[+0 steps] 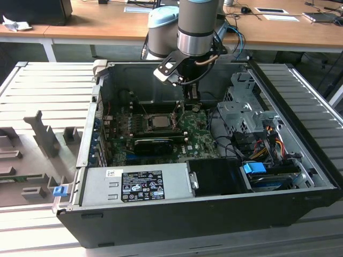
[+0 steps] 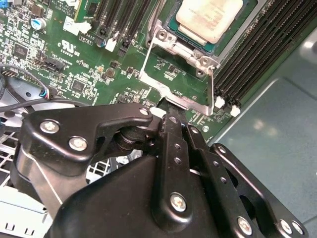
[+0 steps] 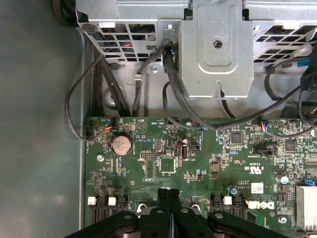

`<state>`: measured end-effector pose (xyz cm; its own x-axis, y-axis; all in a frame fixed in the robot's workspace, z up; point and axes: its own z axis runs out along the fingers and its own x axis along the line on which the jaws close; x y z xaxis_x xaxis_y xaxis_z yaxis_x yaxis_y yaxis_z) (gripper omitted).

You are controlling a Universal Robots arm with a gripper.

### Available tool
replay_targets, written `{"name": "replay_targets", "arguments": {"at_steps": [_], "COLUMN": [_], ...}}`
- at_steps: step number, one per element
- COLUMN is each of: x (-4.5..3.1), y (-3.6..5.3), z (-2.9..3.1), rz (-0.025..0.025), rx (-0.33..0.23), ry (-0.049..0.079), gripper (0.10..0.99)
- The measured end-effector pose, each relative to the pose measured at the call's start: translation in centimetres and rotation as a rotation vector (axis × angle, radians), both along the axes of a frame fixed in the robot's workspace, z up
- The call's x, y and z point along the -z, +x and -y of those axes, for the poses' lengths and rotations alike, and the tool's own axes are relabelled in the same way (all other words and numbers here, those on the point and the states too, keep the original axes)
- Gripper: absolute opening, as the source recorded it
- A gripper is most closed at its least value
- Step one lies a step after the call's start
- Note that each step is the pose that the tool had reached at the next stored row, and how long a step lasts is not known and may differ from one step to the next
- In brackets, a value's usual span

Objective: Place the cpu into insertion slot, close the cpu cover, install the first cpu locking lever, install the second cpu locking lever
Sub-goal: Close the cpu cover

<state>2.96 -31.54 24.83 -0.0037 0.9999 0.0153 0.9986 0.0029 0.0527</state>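
The cpu (image 2: 210, 17), a pale square chip with a grey metal top, lies flat in the insertion slot (image 2: 159, 33) on the green motherboard; it is also in the exterior view (image 1: 159, 121). The cpu cover (image 2: 185, 100), a silver frame with a square window, is swung open and tilts up off the socket toward my gripper. My gripper (image 2: 167, 110) hangs inside the case, on the exterior view's right of the socket (image 1: 191, 101). Its black fingers (image 3: 163, 203) are pressed together, and their tips sit at the cover's free edge.
Long black memory slots (image 2: 257, 44) flank the socket on both sides. A memory module stands in front of it, then the grey power supply (image 1: 136, 184). The metal drive cage (image 3: 218, 49) and loose black cables (image 3: 99, 99) are close to the gripper.
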Motion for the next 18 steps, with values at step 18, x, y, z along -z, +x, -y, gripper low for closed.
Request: {"name": "replay_targets", "arguments": {"at_steps": [18], "x": [0.00], "y": [-0.55], "z": [0.00], "rz": [0.0000], "rx": [0.000], "ry": [0.000], "gripper": [0.106]}}
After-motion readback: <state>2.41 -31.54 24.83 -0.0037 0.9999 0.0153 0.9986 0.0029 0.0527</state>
